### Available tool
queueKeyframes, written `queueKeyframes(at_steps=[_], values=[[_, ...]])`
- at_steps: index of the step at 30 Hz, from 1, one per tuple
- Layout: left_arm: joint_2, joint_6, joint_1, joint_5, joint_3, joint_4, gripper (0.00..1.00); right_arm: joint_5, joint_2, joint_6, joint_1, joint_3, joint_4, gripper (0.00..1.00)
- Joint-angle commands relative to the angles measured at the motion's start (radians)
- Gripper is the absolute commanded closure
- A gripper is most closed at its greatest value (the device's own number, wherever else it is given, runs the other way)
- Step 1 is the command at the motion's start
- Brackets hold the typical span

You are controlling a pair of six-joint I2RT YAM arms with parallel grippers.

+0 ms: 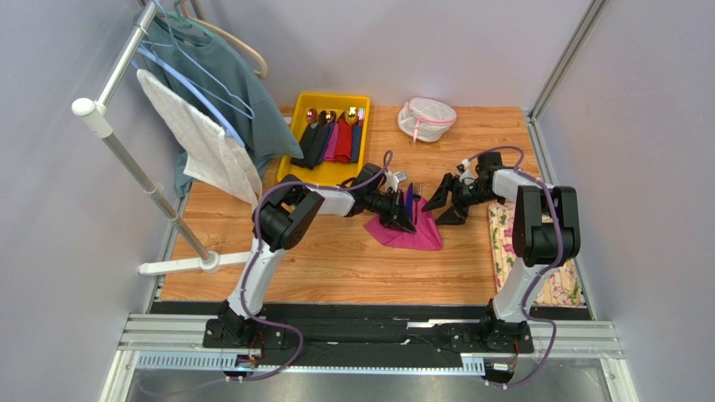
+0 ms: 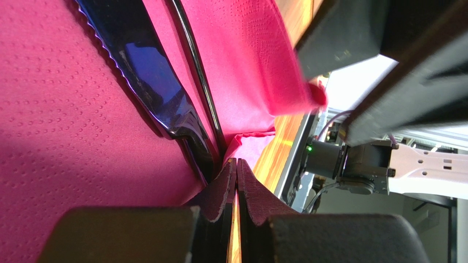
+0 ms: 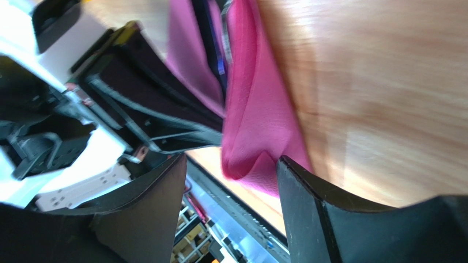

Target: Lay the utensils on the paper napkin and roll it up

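The thin square magenta paper napkin (image 1: 413,236) lies mid-way across the wooden surface (image 1: 336,268), between the two arms, with one side curled up over the slim dark blue-black utensils (image 1: 409,201) resting in its crease.

The left pincer (image 2: 236,167) has its pads pressed together with almost no gap. A magenta fold runs into the tips, so it appears to nip the napkin right beside the utensil ends. The right pincer (image 3: 230,158) is spread wide and holds nothing, and a loose corner of the napkin sits between its fingers.

The napkin is probably light, limp and easy to tear or crease, so it is best pinched at an edge or corner and drawn over gently. The utensils look stiff, glossy and slippery. They are likely to slide out of the fold if it is tilted, so the roll should trap them near their middle.

There is one napkin. Two utensils can be counted in the left wrist view: a serrated knife (image 2: 148,76) and a slimmer piece (image 2: 195,66) beside it, whose tip is hidden. There are two pincers.
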Motion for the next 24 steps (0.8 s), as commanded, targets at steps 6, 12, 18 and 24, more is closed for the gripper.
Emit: queueKeyframes(at_steps=[6, 12, 18, 24], values=[[0.020, -0.004, 0.001, -0.009, 0.014, -0.001, 0.91, 0.107, -0.065, -0.033, 0.002, -0.018, -0.021, 0.28], [0.020, -0.009, 0.002, -0.009, 0.013, 0.004, 0.91, 0.166, -0.089, -0.077, 0.002, -0.038, -0.037, 0.26], [0.019, -0.007, 0.001, -0.010, 0.013, 0.002, 0.91, 0.047, -0.066, -0.093, 0.002, -0.073, -0.090, 0.28], [0.015, -0.009, 0.001, -0.013, 0.006, 0.007, 0.91, 0.014, -0.076, -0.095, 0.002, -0.102, -0.100, 0.29]])
